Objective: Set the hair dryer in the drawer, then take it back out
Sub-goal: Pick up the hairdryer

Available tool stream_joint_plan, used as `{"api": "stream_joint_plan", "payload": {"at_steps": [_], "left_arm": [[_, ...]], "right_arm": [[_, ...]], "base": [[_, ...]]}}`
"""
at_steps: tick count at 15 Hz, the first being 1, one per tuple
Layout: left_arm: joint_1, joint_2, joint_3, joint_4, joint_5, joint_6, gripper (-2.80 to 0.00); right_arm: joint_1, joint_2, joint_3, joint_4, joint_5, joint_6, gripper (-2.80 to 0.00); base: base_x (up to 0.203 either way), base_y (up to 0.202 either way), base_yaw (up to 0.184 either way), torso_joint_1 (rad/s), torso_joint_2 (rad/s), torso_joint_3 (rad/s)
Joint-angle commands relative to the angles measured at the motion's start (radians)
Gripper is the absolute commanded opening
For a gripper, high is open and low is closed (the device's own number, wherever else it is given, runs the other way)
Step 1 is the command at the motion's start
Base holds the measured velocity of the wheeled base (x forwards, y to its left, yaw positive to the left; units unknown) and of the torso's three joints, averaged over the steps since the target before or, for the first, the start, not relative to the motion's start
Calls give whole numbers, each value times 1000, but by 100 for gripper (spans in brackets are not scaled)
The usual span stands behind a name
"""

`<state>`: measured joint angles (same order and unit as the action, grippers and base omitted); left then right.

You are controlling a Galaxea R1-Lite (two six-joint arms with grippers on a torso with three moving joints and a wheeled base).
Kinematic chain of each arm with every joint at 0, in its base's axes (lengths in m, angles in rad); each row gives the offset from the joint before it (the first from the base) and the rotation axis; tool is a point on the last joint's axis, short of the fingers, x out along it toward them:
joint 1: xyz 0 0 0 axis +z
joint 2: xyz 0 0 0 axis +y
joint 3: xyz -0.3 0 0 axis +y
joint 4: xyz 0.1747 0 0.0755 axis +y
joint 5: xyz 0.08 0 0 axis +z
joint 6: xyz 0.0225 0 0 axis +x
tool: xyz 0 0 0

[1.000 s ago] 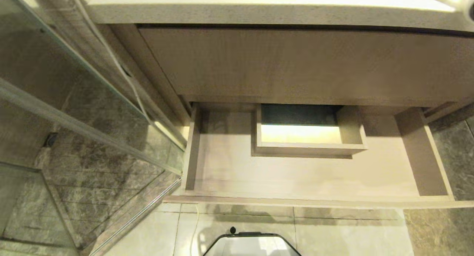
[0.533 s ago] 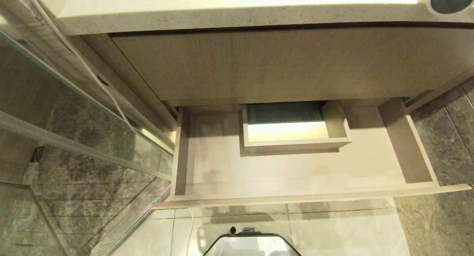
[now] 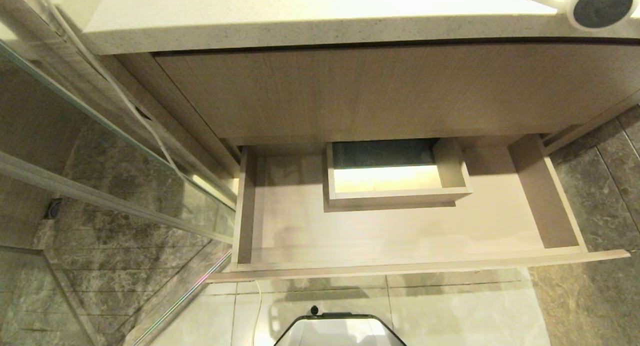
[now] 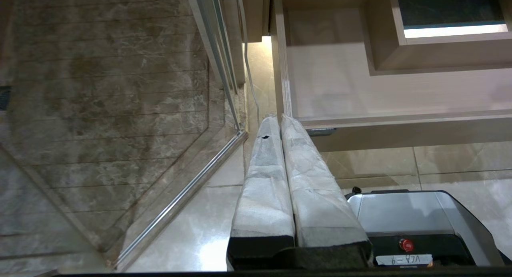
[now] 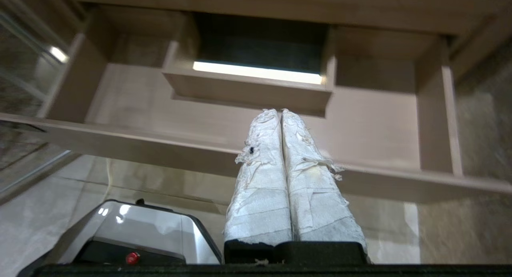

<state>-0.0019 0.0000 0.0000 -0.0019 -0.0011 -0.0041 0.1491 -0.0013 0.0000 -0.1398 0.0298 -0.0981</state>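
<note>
The wide wood-grain drawer [image 3: 410,266] stands pulled out below me, with nothing lying in it and a boxed notch [image 3: 395,196] at its back. The white hair dryer [image 3: 595,6] lies on the countertop at the far right, its round dark-grilled end and part of its handle showing. Neither gripper appears in the head view. In its own wrist view, my left gripper [image 4: 279,119] is shut and empty, hanging by the left front corner of the drawer [image 4: 400,93]. My right gripper [image 5: 280,112] is shut and empty too, in front of the middle of the drawer [image 5: 372,125].
A taller wood-grain panel [image 3: 375,91] sits above the drawer under the speckled countertop [image 3: 300,31]. A glass shower partition [image 3: 115,146] with a metal rail stands on the left, a thin white cord [image 3: 150,126] running down beside it. My base [image 3: 340,331] stands on pale floor tiles.
The whole head view has shifted as the camera moved. More of the countertop shows now, and the hair dryer's end has come clearly into view at the top right. No object itself moved.
</note>
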Motion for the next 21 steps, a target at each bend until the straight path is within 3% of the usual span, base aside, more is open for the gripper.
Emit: {"api": "stream_joint_plan", "payload": {"at_steps": [1,11,15,21], "left_arm": [[0,0,0,0,1,-1,-280],[0,0,2,0,0,-1,-280],[0,0,0,0,0,-1,-280],[0,0,2,0,0,-1,-280]], "right_arm": [[1,-39,40,-1,1,1,-280],[1,-39,40,-3,1,5,-280],[1,-39,40,-3,1,6,-280],[1,-39,40,-1,1,8,-280]], "base": [[-5,-3,68,249,-479,-225],[1,-8,169,275,-527,-254],[1,-4,122,38,-68,-32],[0,0,0,0,0,0]]}}
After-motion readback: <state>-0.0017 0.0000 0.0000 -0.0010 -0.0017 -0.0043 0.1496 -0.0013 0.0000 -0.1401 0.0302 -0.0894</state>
